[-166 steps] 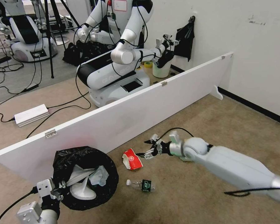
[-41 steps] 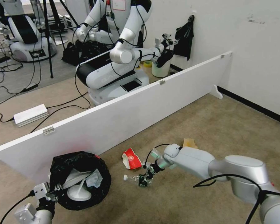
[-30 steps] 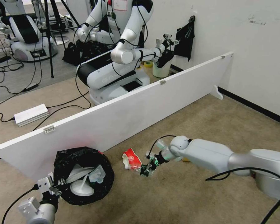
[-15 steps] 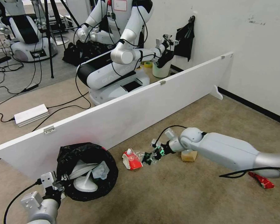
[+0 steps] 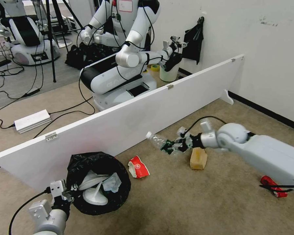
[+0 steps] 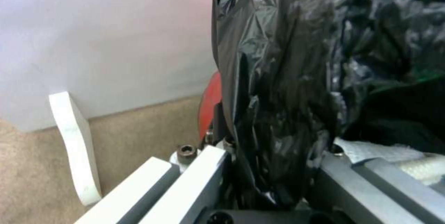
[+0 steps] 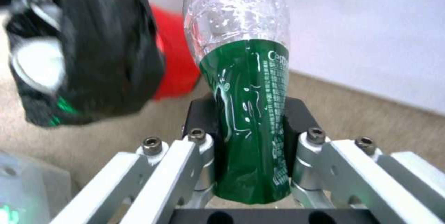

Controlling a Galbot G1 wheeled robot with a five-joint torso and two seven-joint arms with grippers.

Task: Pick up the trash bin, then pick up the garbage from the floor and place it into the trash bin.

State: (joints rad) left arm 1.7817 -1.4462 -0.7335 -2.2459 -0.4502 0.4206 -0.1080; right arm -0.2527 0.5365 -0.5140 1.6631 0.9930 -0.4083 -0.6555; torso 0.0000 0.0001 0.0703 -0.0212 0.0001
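Garbage step in hand: trash bin (image 5: 99,182) (red, black liner, slippers and tissue inside) rests on the carpet, rim pinched by the left gripper (image 5: 63,192), while the right gripper (image 5: 176,146) clamps the green-labelled bottle (image 5: 160,142) aloft beside the white partition board (image 5: 127,120). Next, judged: carry it leftward over the bin mouth and release. Half a second earlier the bottle sat lower, by the red-white paper cup (image 5: 138,167).

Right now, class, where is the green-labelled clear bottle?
In the head view, the bottle is off the floor, clamped in the right hand, in front of the white board, above the floor between the red-white cup and the tan bag.
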